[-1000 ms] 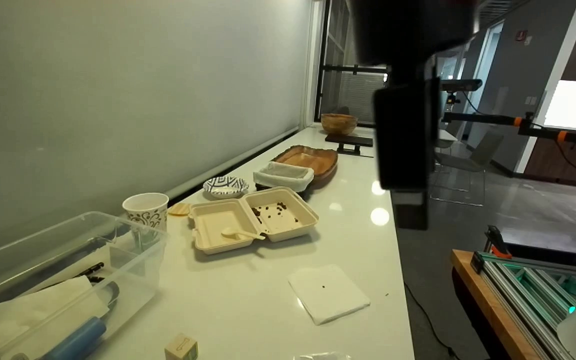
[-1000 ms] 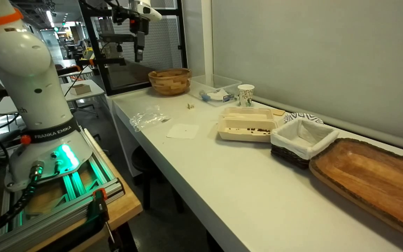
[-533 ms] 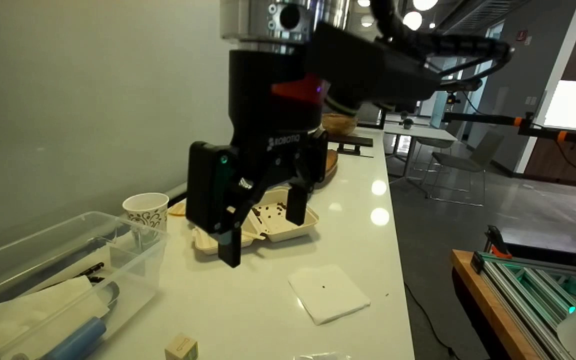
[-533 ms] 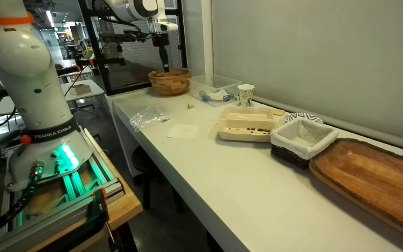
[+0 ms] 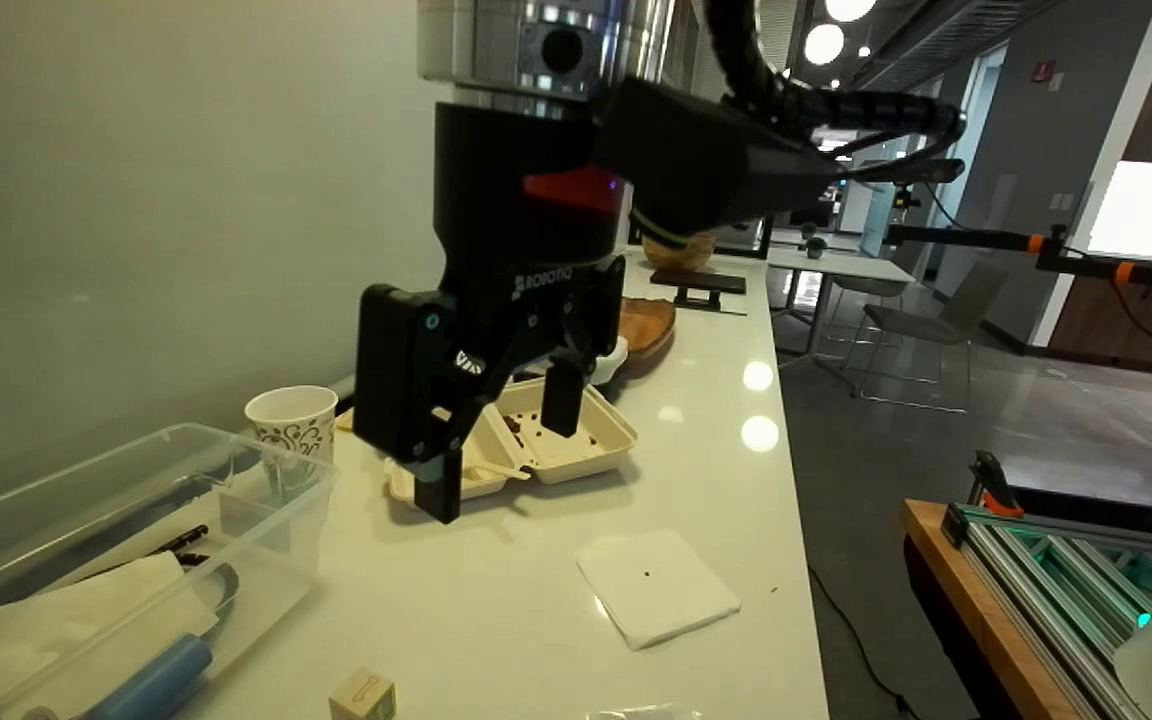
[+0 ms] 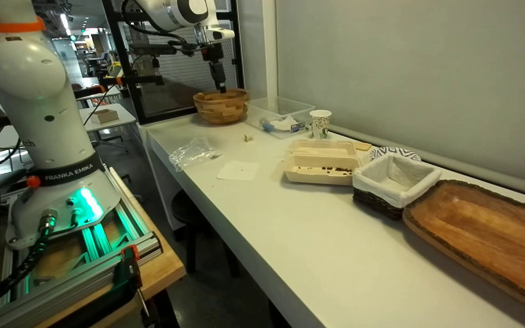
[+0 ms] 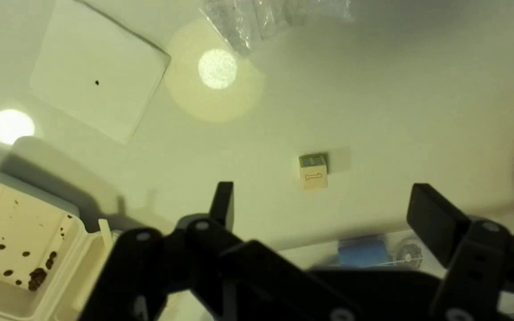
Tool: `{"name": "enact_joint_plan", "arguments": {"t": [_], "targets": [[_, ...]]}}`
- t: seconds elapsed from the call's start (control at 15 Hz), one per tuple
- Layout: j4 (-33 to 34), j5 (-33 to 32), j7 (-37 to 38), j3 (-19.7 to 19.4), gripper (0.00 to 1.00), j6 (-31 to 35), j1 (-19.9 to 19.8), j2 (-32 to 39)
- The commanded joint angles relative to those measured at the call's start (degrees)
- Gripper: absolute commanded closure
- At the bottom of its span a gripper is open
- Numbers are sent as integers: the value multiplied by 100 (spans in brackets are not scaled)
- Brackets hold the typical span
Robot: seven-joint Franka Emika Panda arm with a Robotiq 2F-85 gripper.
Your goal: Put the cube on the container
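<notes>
Our white surface (image 6: 290, 218) carries the cube (image 5: 363, 696), near left in an exterior view; our gripper (image 5: 500, 471) has just swung in overhead, spread and empty, well apart from the cube, so we judge the approach begun, the grasp still ahead.

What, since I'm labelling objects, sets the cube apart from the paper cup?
The cube is smaller than the paper cup. The cube is boxy; the paper cup is round and open-topped. The cube is mostly tan; the paper cup is patterned white. Both stand on the white counter.
</notes>
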Motion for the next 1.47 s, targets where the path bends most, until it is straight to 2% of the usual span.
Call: {"name": "enact_joint_plan", "arguments": {"t": [0.0,0.13,0.27,0.47,0.53,0.8,1.33,1.4], "targets": [[204,159,-975,-234,0,410,66,442],[339,473,-1635,-324,0,730,63,724],[474,1248,-2621,-337,0,1066,55,1085],[717,2249,-3777,-221,0,889,-39,1523],[783,2375,-3997,-209,0,857,-58,1654],[961,2164,-4082,-344,0,1112,-32,2147],[1148,1978,-3562,-619,0,1965,77,2753],[1163,1961,-3510,-636,6,2043,97,2803]]}}
